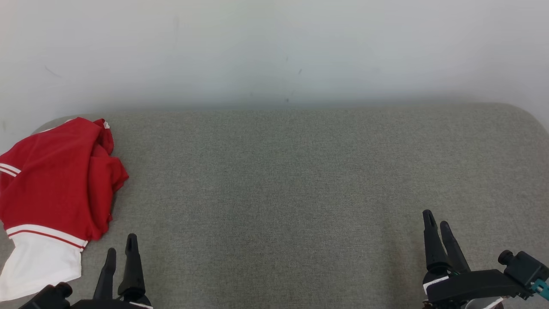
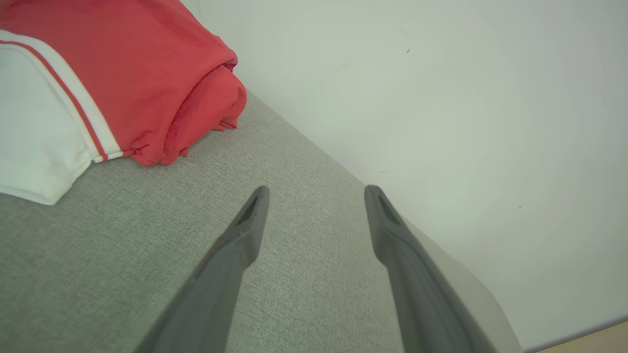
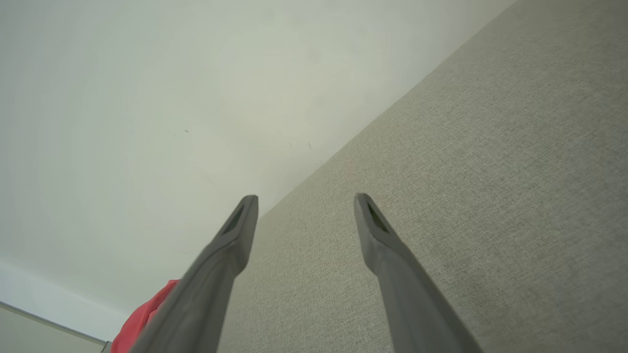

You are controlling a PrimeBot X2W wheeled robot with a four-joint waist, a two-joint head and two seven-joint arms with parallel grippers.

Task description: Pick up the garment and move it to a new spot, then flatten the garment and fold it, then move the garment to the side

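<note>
Both pincers hang empty over the near edge of the grey upholstered surface. The left gripper has its two dark fingers a clear gap apart, and the right gripper is parted about as wide, with nothing between its fingers either. The trouble I would expect starts at the nearest cloth. The white hem of the red and white shirt lies closest to the left fingers, so a pinch there may catch only one loose layer. The bunched red folds would then drag and unroll rather than lift together. The shirt also sits hard against the left end of the surface, with part of it running out of sight. A sideways tug or a shallow grip could therefore slide it over that edge. A steep reach could press the fingertips into the soft covering, though I cannot tell how high they are. Seen from the head, the shirt lies near the left gripper but not touching it, with the hem at about nine o'clock and the red bulk at ten to eleven. From the right gripper it is well apart, across the bare middle at about nine o'clock. Farther back the crumpled folds rise toward the white wall.
</note>
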